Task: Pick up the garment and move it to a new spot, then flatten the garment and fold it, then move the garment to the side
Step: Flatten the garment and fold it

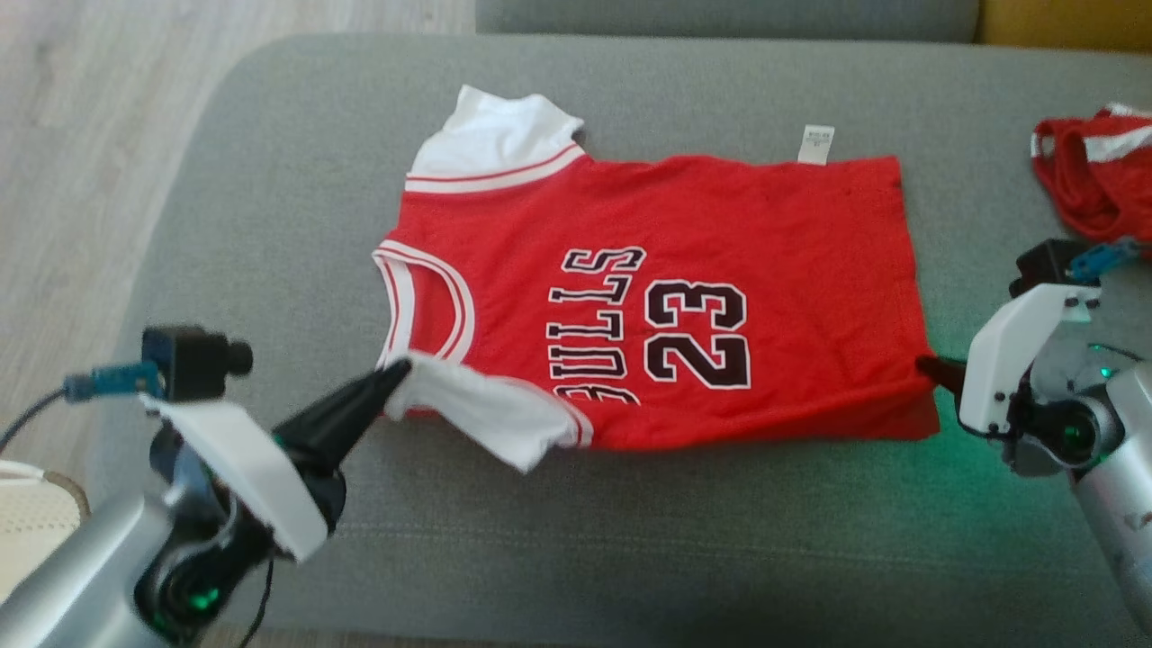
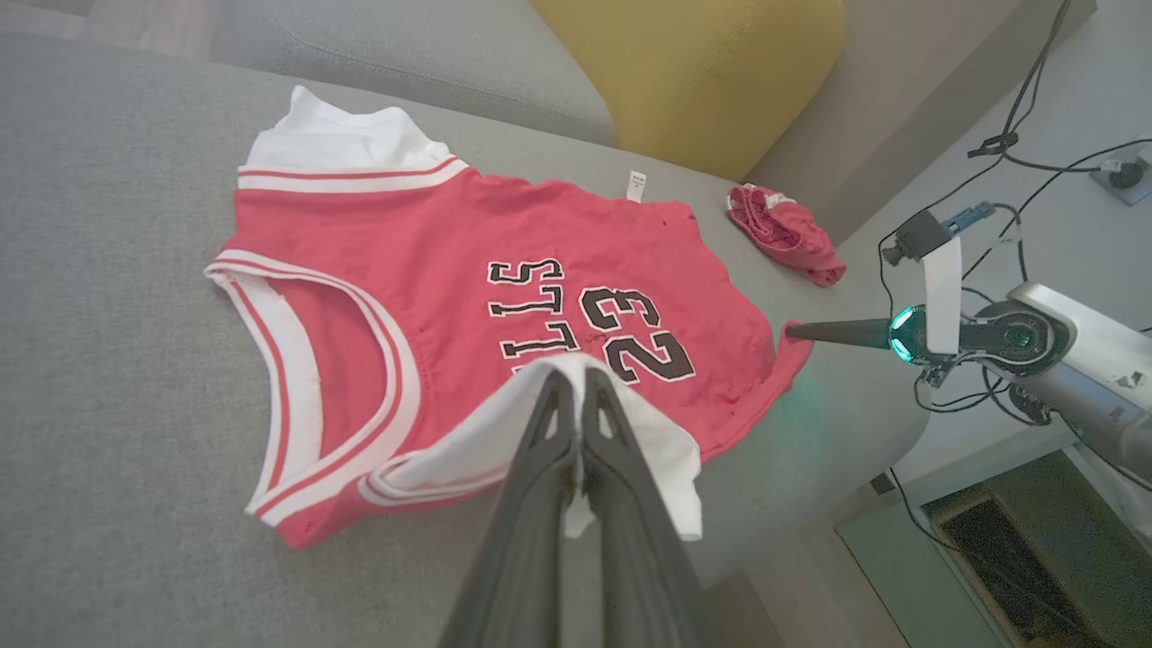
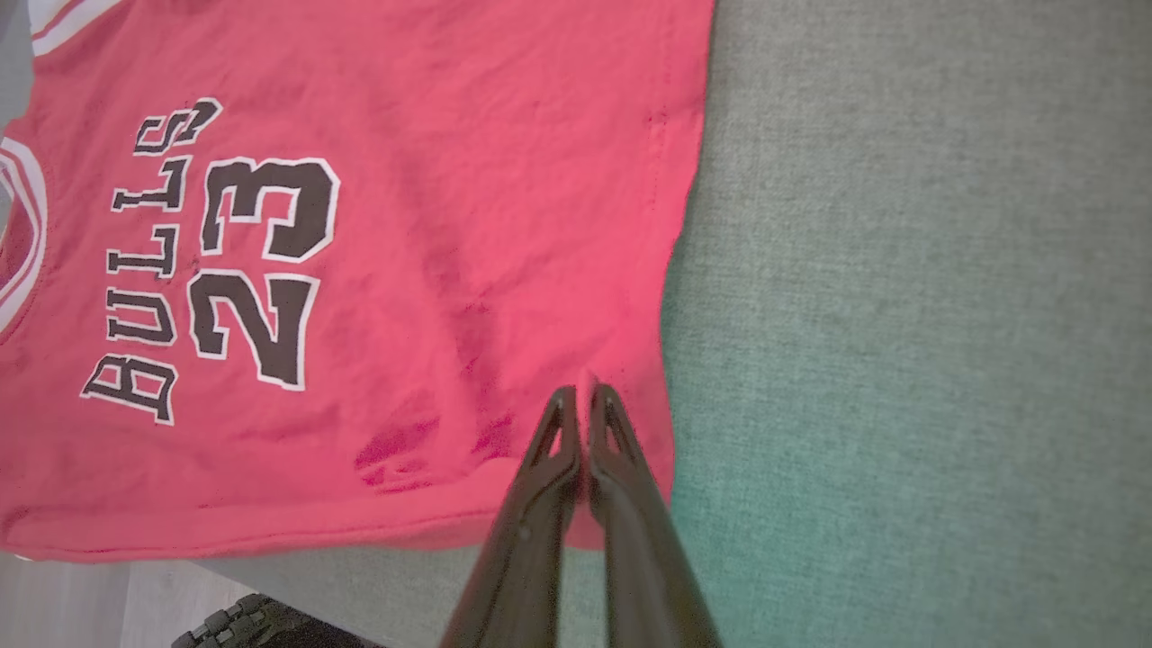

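Red jersey (image 1: 684, 297) lies spread on the grey sofa seat (image 1: 270, 180), print upward. Left end effector (image 1: 400, 367) is clenched on the near white sleeve (image 1: 486, 409). Right end effector (image 1: 927, 364) is clenched on the jersey's near hem corner

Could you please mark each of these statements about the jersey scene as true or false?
1. The left gripper has its fingers shut on the white sleeve of the jersey. True.
2. The right gripper hangs open above the collar. False: its fingers are shut on the jersey's hem, near a corner.
3. A second red garment lies on the grey sofa, apart from the jersey. True.
4. The jersey is folded in half, hiding its number. False: it lies spread out, with the 23 showing.
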